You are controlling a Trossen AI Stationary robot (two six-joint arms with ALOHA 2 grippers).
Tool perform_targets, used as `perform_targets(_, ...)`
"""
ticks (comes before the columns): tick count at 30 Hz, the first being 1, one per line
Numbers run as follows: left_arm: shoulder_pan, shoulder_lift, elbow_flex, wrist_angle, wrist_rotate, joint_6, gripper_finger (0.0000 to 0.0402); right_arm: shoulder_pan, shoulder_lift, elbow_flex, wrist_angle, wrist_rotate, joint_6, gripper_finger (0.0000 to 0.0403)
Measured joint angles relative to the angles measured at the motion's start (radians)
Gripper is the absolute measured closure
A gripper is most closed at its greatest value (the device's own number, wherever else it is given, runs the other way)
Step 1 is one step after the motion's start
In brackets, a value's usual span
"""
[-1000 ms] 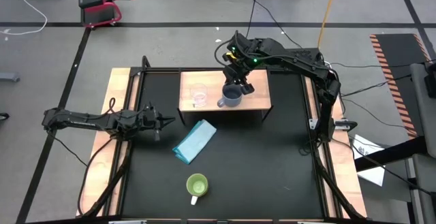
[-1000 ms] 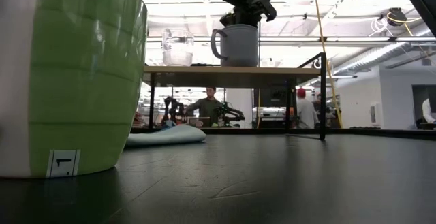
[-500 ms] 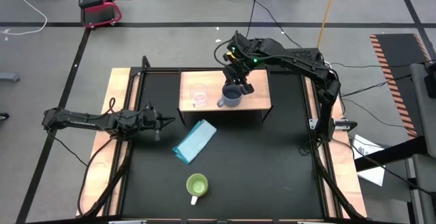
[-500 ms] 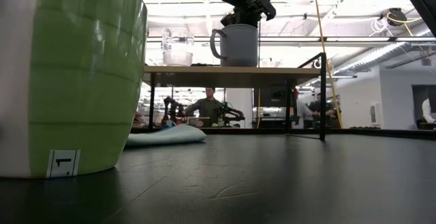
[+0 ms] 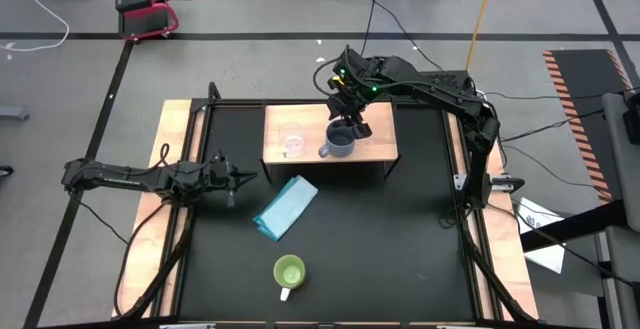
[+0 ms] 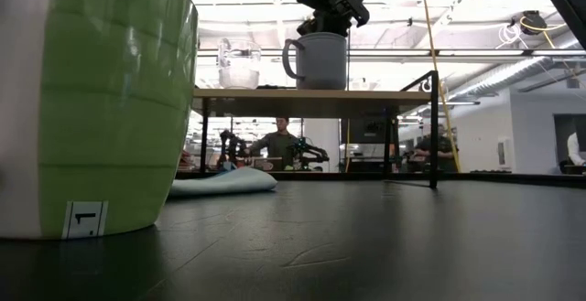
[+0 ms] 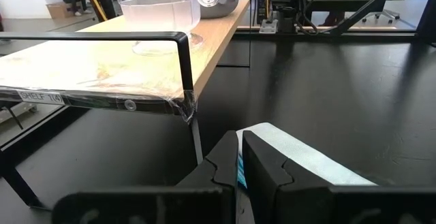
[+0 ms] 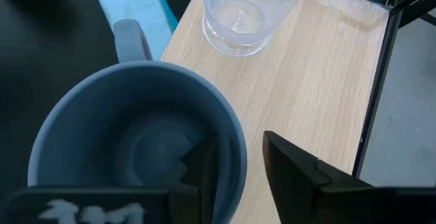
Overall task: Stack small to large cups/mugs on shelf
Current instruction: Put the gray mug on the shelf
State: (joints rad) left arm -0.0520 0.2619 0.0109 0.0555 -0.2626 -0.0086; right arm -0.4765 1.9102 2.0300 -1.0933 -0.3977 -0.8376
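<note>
the green mug (image 5: 289,272) stands at the worktop's (image 5: 400,239) near edge, the blue cloth (image 5: 286,207) mid-worktop. the left tool (image 5: 232,179), fingers together and empty, waits beside the shelf (image 5: 375,147). on the shelf, the right tool (image 5: 352,125) straddles the grey mug's (image 5: 339,143) rim from above, fingers parted, the glass cup (image 5: 292,139) beside it.

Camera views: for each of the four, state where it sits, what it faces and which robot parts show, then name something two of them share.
High view: overhead, looking straight down; both arms, the shelf, the lime-green mug.
Low view: at table-top height, looking level across; the right gripper above the grey-blue mug.
Left wrist view: on the left arm, facing the shelf edge; the left gripper shut.
Right wrist view: on the right arm, looking down; its fingers straddle the mug's rim.
Shared: the clear glass cup shows in both wrist views.
</note>
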Motion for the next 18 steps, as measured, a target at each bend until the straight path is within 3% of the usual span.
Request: perform_targets(18,0.0,0.0,0.0,-0.001,0.0,0.0,0.0376,0.026,-0.082,0.0,0.019,0.002,-0.002,0.0282)
